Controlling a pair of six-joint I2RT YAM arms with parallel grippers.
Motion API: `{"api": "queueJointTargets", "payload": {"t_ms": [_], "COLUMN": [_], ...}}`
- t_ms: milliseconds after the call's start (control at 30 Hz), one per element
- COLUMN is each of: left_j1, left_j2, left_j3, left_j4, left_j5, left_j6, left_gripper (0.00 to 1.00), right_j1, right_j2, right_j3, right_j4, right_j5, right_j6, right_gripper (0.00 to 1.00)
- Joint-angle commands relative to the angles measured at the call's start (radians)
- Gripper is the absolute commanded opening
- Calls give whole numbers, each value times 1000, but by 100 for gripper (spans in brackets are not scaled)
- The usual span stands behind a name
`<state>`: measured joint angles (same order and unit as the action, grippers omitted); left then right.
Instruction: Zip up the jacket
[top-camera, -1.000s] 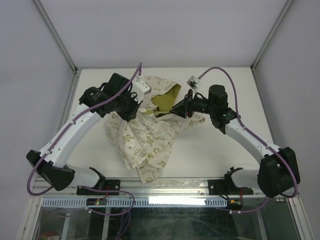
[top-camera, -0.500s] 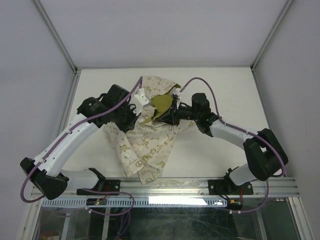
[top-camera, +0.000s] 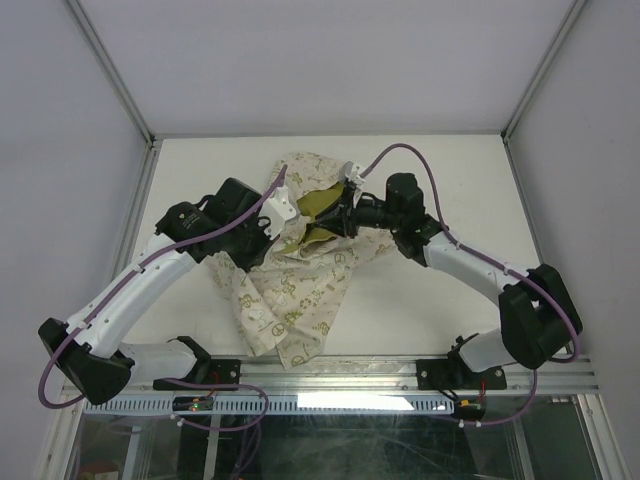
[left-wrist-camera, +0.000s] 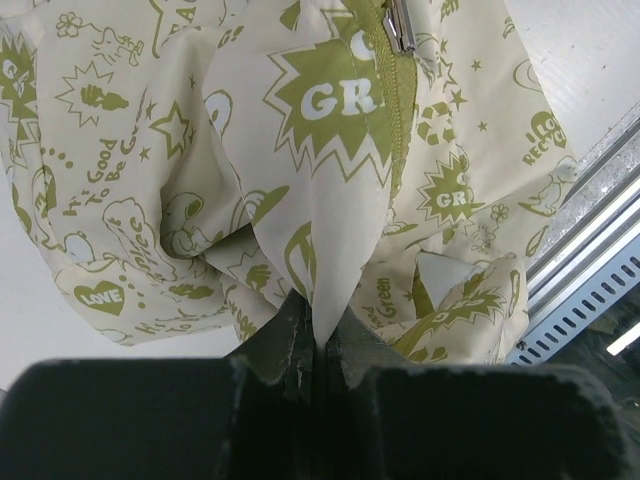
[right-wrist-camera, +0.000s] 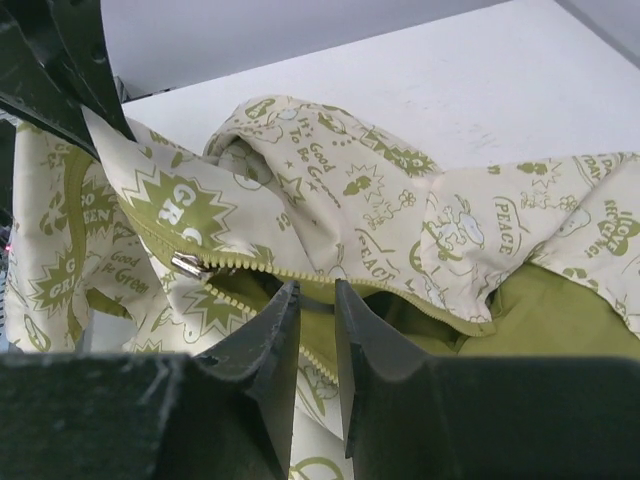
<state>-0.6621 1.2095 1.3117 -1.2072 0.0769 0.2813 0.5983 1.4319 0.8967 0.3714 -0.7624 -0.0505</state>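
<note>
I find the jacket (top-camera: 295, 290) crumpled in the middle of the tabletop (top-camera: 450, 170). Its collar end lies toward the far edge and its hem reaches close to the near edge. The front is only partly fastened. The zipper slider (left-wrist-camera: 400, 25) sits partway along the track with the teeth joined on one side of it. On the other side the two edges part and expose the olive lining (right-wrist-camera: 530, 310).

Left end effector (left-wrist-camera: 318, 335): clenched. The wrist view shows a fold of the printed cream fabric pinched tight between the fingers, rising from them like a tent. In the overhead view this arm holds the jacket on its left side, just beside the open front.

Right end effector (right-wrist-camera: 315, 290): it sits at the open part of the front, over the lining, a short way from the slider. The fingers (right-wrist-camera: 270, 340) stand nearly together with a narrow gap, and one loose zipper edge runs through that gap. I cannot tell whether they are pinching that edge or only straddling it.

The two end effectors are close together over the far half of the garment.
</note>
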Motion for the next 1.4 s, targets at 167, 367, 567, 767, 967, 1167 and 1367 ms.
{"api": "queueJointTargets", "payload": {"t_ms": [167,367,567,767,967,1167,1367], "left_j1": [-11,-11,-11,-11,-11,-11,-11], "left_j2": [-26,-41,-42,-72,-99,-124,-138], "left_j3": [21,11,3,-23,-64,-83,-88], "left_j4": [74,91,96,96,101,126,158], "left_j5": [-22,-24,-12,-48,-91,-77,-48], "left_j6": [39,50,54,60,93,136,167], "left_gripper": [0,0,0,0,0,0,0], "right_j1": [54,87,126,107,55,51,102], "right_j2": [6,8,36,-30,-75,-33,42], "right_j3": [-6,-91,-117,-108,-55,-11,-12], "right_j4": [34,147,244,108,-51,-17,115], "right_j5": [-28,-7,7,73,78,60,8], "right_j6": [-81,-18,31,-94,-198,-198,-104], "right_gripper": [21,19,24,24,26,26,20]}}
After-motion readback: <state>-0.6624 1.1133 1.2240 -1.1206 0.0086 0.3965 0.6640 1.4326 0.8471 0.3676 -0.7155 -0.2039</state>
